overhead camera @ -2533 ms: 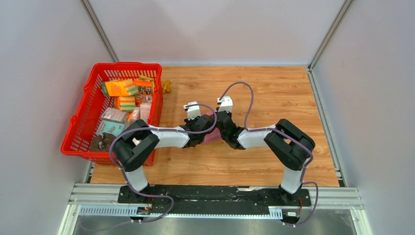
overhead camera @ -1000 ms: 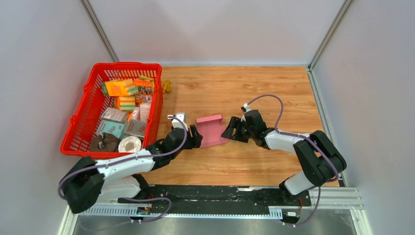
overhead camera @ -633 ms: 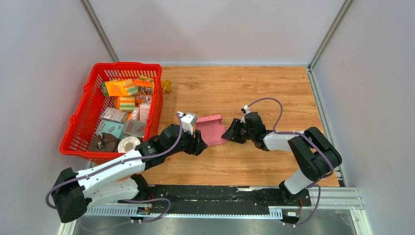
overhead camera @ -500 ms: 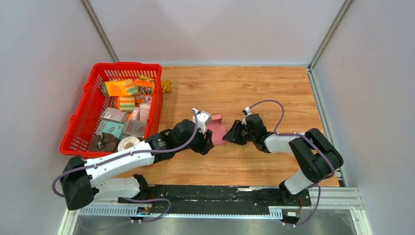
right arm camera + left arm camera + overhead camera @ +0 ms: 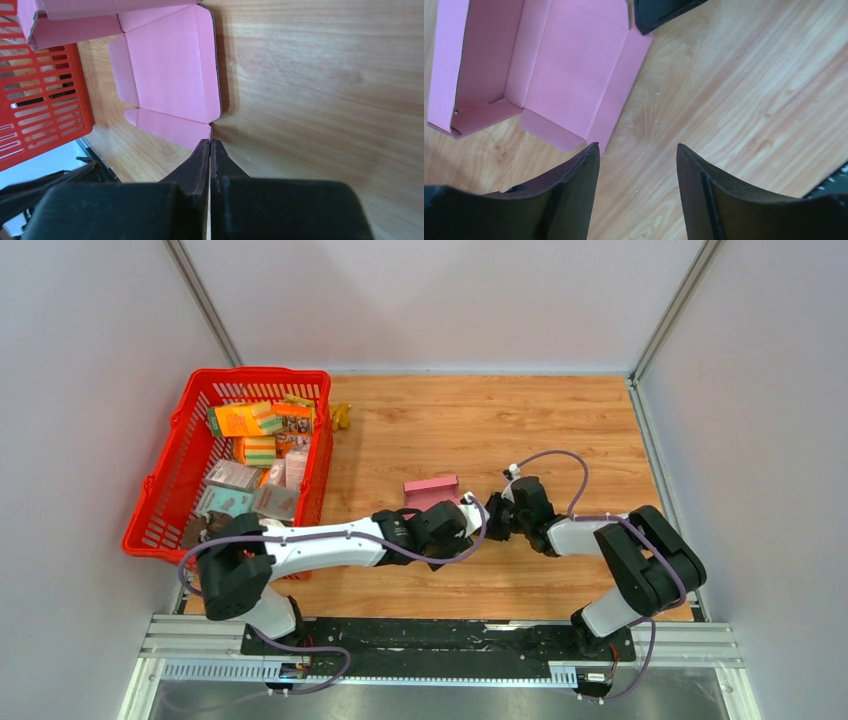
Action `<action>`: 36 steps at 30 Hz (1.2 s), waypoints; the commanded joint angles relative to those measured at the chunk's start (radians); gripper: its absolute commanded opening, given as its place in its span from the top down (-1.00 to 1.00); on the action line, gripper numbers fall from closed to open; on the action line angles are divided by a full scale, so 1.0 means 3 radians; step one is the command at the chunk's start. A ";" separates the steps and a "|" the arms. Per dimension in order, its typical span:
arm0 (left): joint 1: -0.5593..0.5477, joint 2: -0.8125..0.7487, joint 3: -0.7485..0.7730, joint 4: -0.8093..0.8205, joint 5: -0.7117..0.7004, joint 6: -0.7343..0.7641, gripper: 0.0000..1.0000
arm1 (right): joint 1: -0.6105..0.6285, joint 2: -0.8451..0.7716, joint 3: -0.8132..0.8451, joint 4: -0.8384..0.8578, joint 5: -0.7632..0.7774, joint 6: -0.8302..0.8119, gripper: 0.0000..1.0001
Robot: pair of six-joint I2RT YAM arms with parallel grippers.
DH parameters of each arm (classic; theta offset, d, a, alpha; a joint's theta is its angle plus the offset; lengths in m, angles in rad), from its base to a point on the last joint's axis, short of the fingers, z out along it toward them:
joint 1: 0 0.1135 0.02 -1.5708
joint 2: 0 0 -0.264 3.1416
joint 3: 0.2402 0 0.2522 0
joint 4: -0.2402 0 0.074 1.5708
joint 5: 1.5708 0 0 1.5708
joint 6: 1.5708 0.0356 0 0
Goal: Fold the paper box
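The paper box (image 5: 432, 485) is a pink cardboard cut-out lying mid-table, its far wall standing and its near flaps flat. In the left wrist view the paper box (image 5: 569, 65) lies up and to the left of my left gripper (image 5: 638, 150), which is open over bare wood by a flap's corner. From above, my left gripper (image 5: 458, 525) covers the box's near part. My right gripper (image 5: 210, 141) is shut, its tips touching the corner of the paper box's (image 5: 170, 70) near flap. I see no cardboard between its fingers. Seen from above, the right gripper (image 5: 488, 519) sits just right of the left one.
A red plastic basket (image 5: 255, 372) holding printed packages stands at the left, close to the left arm's forearm. A small yellow object (image 5: 342, 416) lies beside the basket's far corner. Walls close the table on the back and on both sides.
My left arm swung right across the front of the box and now covers its near side. My right gripper closed and slid up to the flap's corner.
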 commanded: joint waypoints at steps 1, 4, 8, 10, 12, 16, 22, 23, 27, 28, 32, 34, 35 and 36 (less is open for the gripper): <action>-0.0068 0.0319 0.0351 -0.0286 -0.0277 0.0302 -0.35 | -0.0097 -0.0257 -0.0102 0.0215 -0.0325 0.0020 1.00; -0.0165 0.0534 0.0520 -0.0409 -0.0425 0.0398 -0.39 | -0.0107 -0.0374 -0.0107 0.0143 -0.0402 0.0030 1.00; -0.0293 0.0856 0.0744 -0.0537 -0.0864 0.0491 -0.39 | -0.0158 -0.0553 -0.0128 0.0103 -0.0591 0.0204 1.00; -0.0359 0.0943 0.0791 -0.0573 -0.1044 0.0542 -0.35 | -0.0194 -0.0589 -0.0128 0.0051 -0.0668 0.0296 1.00; -0.0395 0.1081 0.0867 -0.0639 -0.1315 0.0583 -0.28 | -0.0209 -0.0615 -0.0133 0.0046 -0.0744 0.0388 1.00; -0.0467 0.1342 0.1046 -0.0778 -0.1785 0.0604 -0.08 | -0.0225 -0.0574 -0.0148 0.0077 -0.0806 0.0536 1.00; -0.0488 0.1475 0.1118 -0.0814 -0.2282 0.0491 0.36 | -0.0230 -0.0431 -0.0189 0.0317 -0.0985 0.0695 1.00; -0.0488 0.1480 0.1128 -0.0819 -0.2307 0.0496 0.49 | -0.0230 -0.0441 -0.0199 0.0322 -0.0985 0.0690 1.00; -0.0518 0.1445 0.1093 -0.0849 -0.2262 0.0512 0.91 | -0.0230 -0.0584 -0.0143 0.0048 -0.0894 0.0522 1.00; -0.0528 0.1404 0.1083 -0.0854 -0.2236 0.0507 0.95 | -0.0235 -0.0630 -0.0108 -0.0040 -0.0853 0.0471 0.85; -0.0544 0.1230 0.1042 -0.1002 -0.2067 0.0359 1.00 | -0.0306 -0.1216 -0.0051 -0.0607 -0.0475 0.0072 0.16; -0.0544 0.1113 0.1097 -0.1166 -0.1945 0.0185 1.00 | -0.0373 -0.1529 -0.0031 -0.1093 -0.0020 -0.0153 -0.22; -0.0544 0.1067 0.1123 -0.1232 -0.1899 0.0114 1.00 | -0.0424 -0.1672 -0.0010 -0.1276 0.0138 -0.0204 -0.32; -0.0539 0.1026 0.1149 -0.1349 -0.1838 -0.0024 1.00 | -0.0444 -0.1997 -0.0020 -0.1526 0.0428 -0.0291 -0.46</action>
